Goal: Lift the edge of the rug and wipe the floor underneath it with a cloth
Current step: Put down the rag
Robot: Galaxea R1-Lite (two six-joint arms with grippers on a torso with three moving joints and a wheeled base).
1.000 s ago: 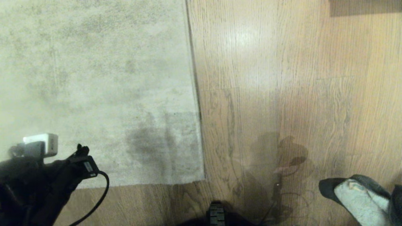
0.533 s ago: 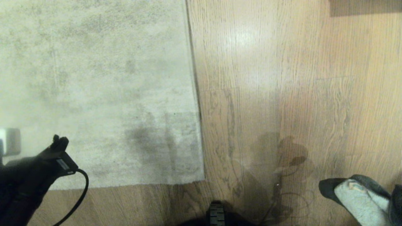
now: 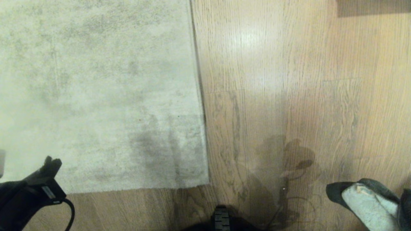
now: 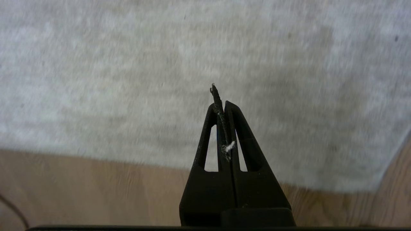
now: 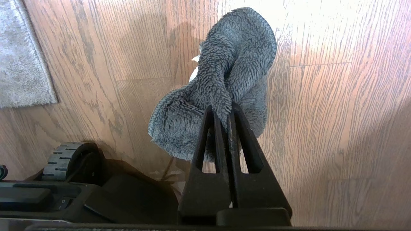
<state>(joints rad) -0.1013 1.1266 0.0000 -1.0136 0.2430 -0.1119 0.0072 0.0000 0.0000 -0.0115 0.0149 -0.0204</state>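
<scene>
The pale grey rug [image 3: 96, 80] lies flat on the wood floor [image 3: 289, 80]. Its rug edge [image 3: 200, 96] runs up the middle of the head view, and a second border runs along the near side. My left gripper [image 3: 51, 163] hovers low at the left over the rug's near border [image 4: 96, 157]. It [image 4: 221, 102] is shut on nothing but a speck of lint. At the lower right, my right gripper [image 5: 221, 110] is shut on the fluffy grey-teal cloth [image 5: 231, 64], whose whitish side [image 3: 362, 202] hangs above bare floor [image 5: 337, 96], well clear of the rug corner [image 5: 22, 64].
My base's front wheel [image 3: 221, 219] pokes in at the bottom centre, close to the rug corner [image 5: 64, 157]. A black cable [image 3: 69, 211] loops off the left arm. A darker brown patch [image 3: 372, 8] sits at the far right top.
The left arm has risen a little, still over the rug's near border. The rug, the cloth and the right arm have stayed put.
</scene>
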